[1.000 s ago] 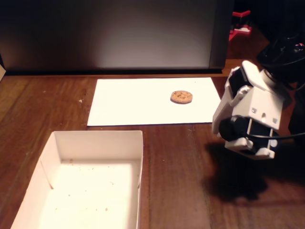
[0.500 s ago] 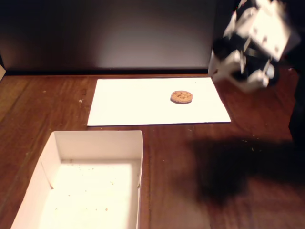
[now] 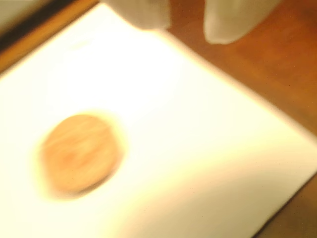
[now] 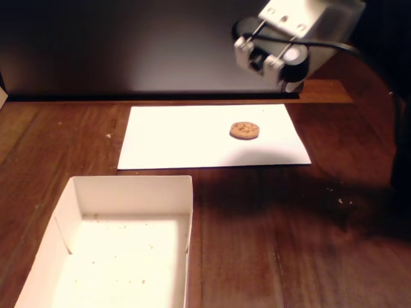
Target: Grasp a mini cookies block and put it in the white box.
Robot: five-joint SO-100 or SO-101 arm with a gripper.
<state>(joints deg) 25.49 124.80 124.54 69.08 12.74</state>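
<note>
In the wrist view, blurred and washed out by glare, a round tan cookie point(image 3: 78, 153) lies in the lower left of the frame on a bright white paper sheet point(image 3: 198, 148). The sheet fills most of the picture; brown wooden table point(image 3: 277, 64) shows past its edge in the upper right and again in the lower right corner. Two pale fingers point(image 3: 233, 20) of the gripper point(image 3: 187, 25) reach in from the top edge, one over the sheet's border, the other over the wood, with a gap of table showing between them — spread apart and gripping nothing. The cookie sits well apart from both tips.

In the fixed view, the cookie point(image 4: 244, 130) rests right of centre on the paper sheet point(image 4: 186, 138), which lies flat across the upper middle of the table point(image 4: 289, 237). The arm's white head point(image 4: 292, 32) hangs in the upper right of the frame, raised clear of the table above and a little right of the cookie; its fingertips cannot be made out here. The white box point(image 4: 131, 186) occupies the lower left — a shallow tray with thin upright walls, only crumbs and specks on its floor, well apart from the cookie and just below the sheet's near edge.
</note>
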